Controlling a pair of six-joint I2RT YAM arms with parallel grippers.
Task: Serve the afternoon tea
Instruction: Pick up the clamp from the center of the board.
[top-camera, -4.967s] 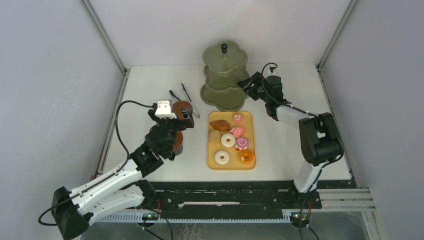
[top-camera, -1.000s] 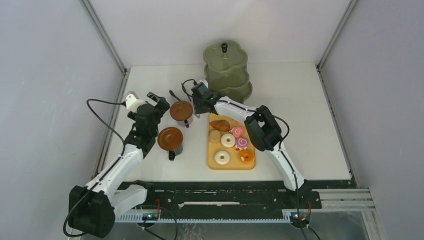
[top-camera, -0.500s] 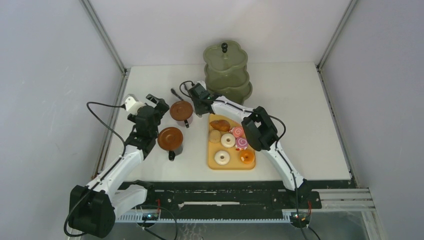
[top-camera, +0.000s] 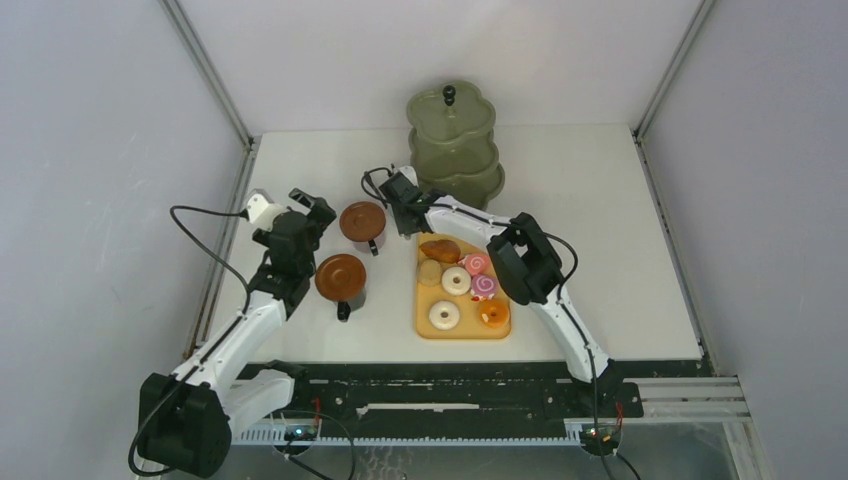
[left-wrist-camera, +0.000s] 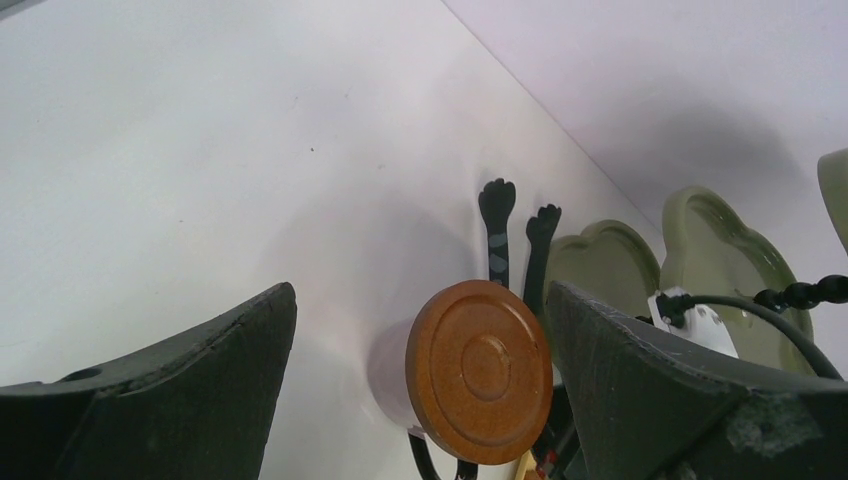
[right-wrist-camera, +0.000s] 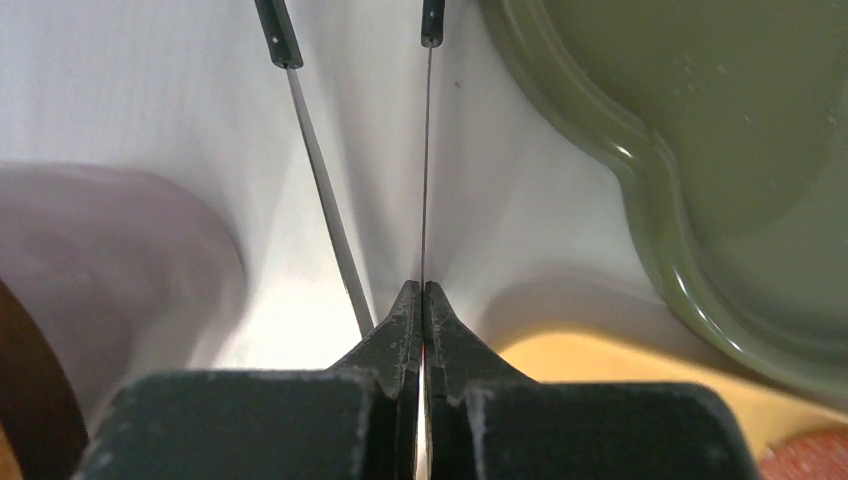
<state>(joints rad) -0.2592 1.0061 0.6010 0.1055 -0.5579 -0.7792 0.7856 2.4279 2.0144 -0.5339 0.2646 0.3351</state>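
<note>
Nearest us sits the tray (top-camera: 468, 327). On it we count three donuts (top-camera: 444, 315), two buns (top-camera: 439, 250) and two pink cakes (top-camera: 477, 263) in plain view. The right arm (top-camera: 520, 258) crosses the tray's 1 o'clock corner, so we cannot rule out another piece under it. At 9 o'clock from the tray stand two cups (top-camera: 341, 275), one near and one farther, apart from each other. The left gripper (top-camera: 312, 203) hovers at 9 o'clock of the far cup, jaws spread wide with nothing between them. Between that cup and the tray's 11 o'clock corner, the right gripper (right-wrist-camera: 422, 300) is pinched fully together on one thin blade of the tongs (right-wrist-camera: 321, 182). The other blade runs free just to its left, outside the jaws. We count one pair of tongs, and its long axis runs from the fingertips away toward 11 to 12 o'clock, black tips at the far end. We judge that the next move turns on this: the food lies behind the hand at about 5 o'clock, opposite to where the tips point. The tongs would therefore need lifting and swinging round, and a hold on one blade may not squeeze the pair. The right arm is the nearer to tongs, food and stand. Farthest, at 1 o'clock from the hand, is the one stand (top-camera: 455, 155), three tiers, with no food on what we can see of them.
</note>
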